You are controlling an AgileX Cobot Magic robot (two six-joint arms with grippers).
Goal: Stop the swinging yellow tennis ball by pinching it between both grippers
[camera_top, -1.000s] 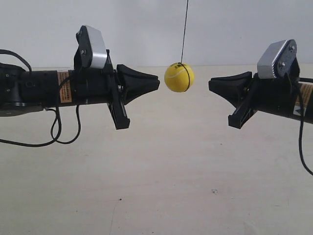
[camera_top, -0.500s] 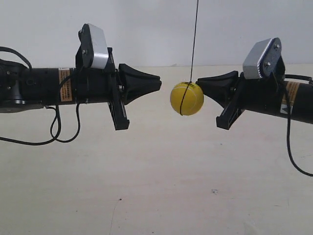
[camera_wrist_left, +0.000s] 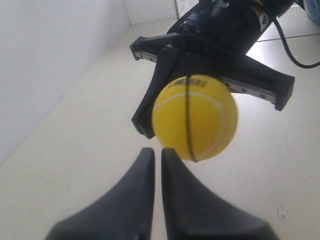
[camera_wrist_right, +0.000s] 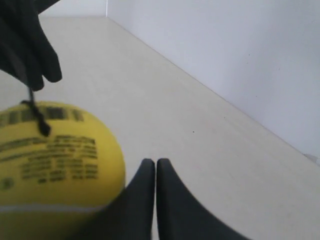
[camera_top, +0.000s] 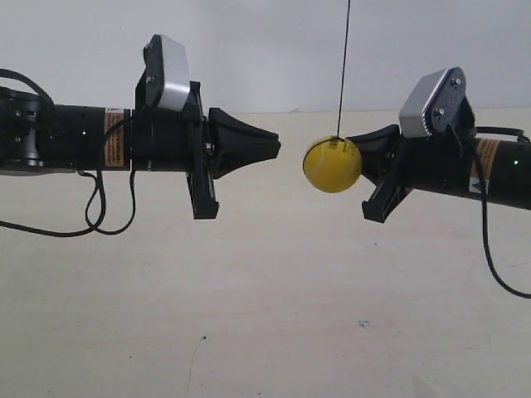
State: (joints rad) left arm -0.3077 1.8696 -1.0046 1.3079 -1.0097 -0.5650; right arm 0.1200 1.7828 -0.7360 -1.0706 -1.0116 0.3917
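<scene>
The yellow tennis ball [camera_top: 332,165] hangs on a thin black string [camera_top: 343,66] between the two arms. My left gripper [camera_top: 276,148] is the arm at the exterior view's left. It is shut, and its pointed tips stop a short gap short of the ball. My right gripper [camera_top: 365,148] is shut, with its tip against or just behind the ball's far side. In the left wrist view the ball [camera_wrist_left: 195,117] floats just beyond the left gripper [camera_wrist_left: 154,150], with the other arm behind it. In the right wrist view the ball [camera_wrist_right: 55,160] sits close beside the right gripper [camera_wrist_right: 150,161].
A pale tabletop [camera_top: 274,298] lies well below both arms, with a white wall [camera_top: 265,50] behind. Black cables [camera_top: 99,211] loop under the arm at the exterior view's left, and another cable [camera_top: 498,265] droops from the other arm.
The ball has swung toward the exterior view's right, up to the right gripper. The right arm has moved in toward the ball; the left arm has edged forward slightly.
</scene>
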